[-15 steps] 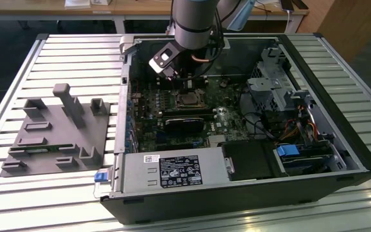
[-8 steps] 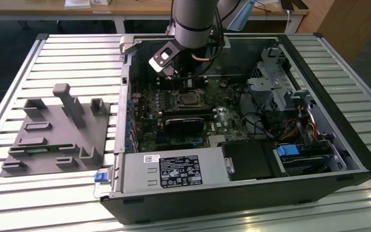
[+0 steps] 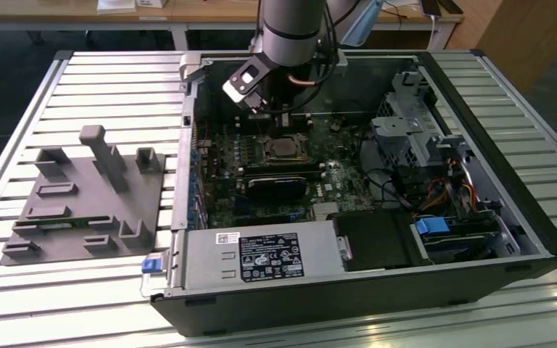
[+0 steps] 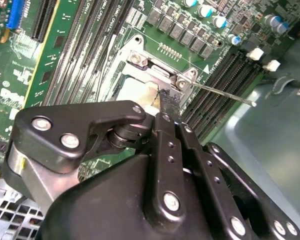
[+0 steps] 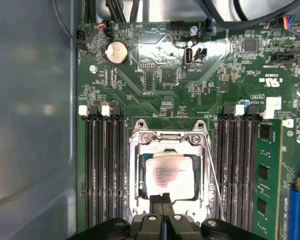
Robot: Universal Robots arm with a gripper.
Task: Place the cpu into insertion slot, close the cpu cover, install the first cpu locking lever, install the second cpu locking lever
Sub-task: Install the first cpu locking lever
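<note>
So, working outward from the wrist: the end effector (image 5: 163,199) has its fingers pinched together with nothing between them that I can make out, and in both wrist views the tips sit right at the near edge of the cpu cover (image 5: 200,170), touching it or just about. The cpu (image 5: 167,171) is already down in the insertion slot (image 5: 141,175), its silvery top showing through the cover's window, and the cover looks laid flat over it. My read on handling: the chip is light and stiff, but delicate on its contact side, so I'd only ever take it by its edges. The cover is thin, springy sheet metal on a hinge, so it wants a push at its free edge, not a grab. One locking lever (image 5: 213,175) runs along the side of the socket. In the second wrist view it pokes out over the memory slots (image 5: 102,165), so I'd guess it isn't hooked yet. It's a skinny, slick wire rod, probably best taken near its free end. Further out there's a coin battery (image 5: 116,52) on the green board. In the exterior view the open computer case (image 3: 510,217) lies on the slatted surface (image 3: 114,80), with a grey fixture (image 3: 85,196) on the exterior view's left.
</note>
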